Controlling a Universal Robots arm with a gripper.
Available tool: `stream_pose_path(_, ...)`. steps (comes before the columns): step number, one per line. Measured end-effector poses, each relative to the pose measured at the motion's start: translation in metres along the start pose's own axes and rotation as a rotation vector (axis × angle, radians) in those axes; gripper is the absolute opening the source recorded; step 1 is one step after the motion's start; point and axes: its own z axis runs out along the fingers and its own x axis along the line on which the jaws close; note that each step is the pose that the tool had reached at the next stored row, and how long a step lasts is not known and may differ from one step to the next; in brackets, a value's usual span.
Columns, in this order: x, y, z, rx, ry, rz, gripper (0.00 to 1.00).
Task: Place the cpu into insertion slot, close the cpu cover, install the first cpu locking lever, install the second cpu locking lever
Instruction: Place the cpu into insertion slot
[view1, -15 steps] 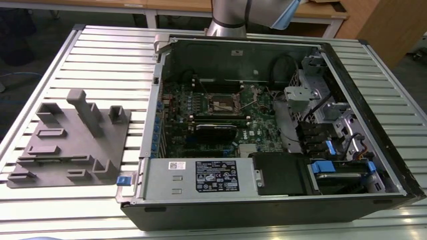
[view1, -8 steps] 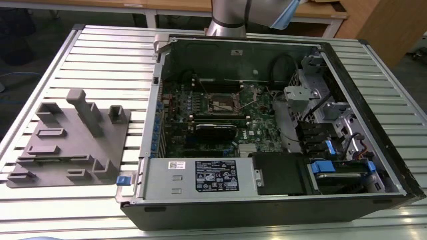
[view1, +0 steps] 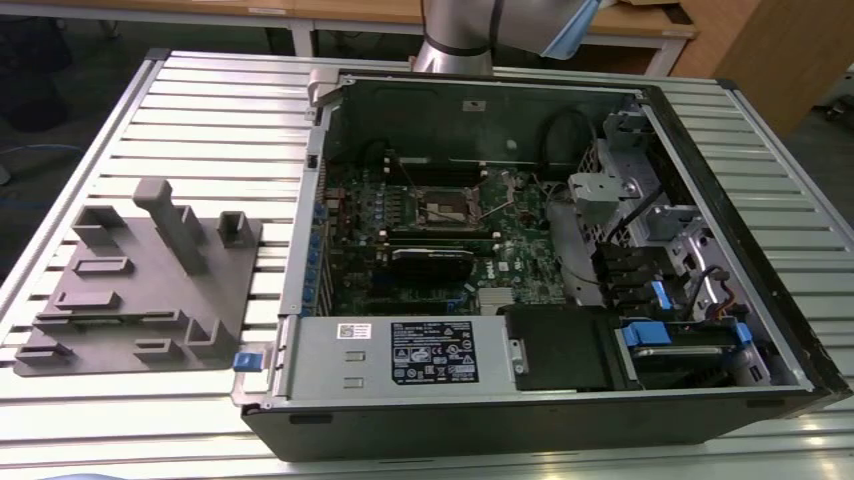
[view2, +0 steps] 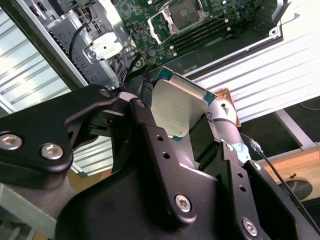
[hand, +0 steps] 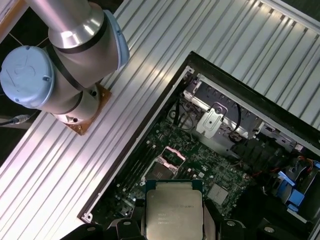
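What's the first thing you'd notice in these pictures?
The shiny square cpu, pinched in the robot's black claw, fills the front of both wrist views. Next comes the big open computer case lying on the ribbed metal table in the exterior view, with the insertion slot on its green motherboard.

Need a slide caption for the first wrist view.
Gripper holding the cpu over the open computer case, with the insertion slot on the green motherboard in sight.
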Motion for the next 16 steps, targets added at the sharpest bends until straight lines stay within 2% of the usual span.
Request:
stream_pose_path(10, -0.0007, -0.0021, 0.0175, 0.0036, -0.0056, 0.000, 0.54)
stream_pose_path(14, -0.0009, -0.0030, 0.0263, 0.0060, -0.0092, -0.001, 0.54)
stream_pose_path(16, -0.0010, -0.0034, 0.0305, 0.0084, -0.0129, -0.001, 0.54)
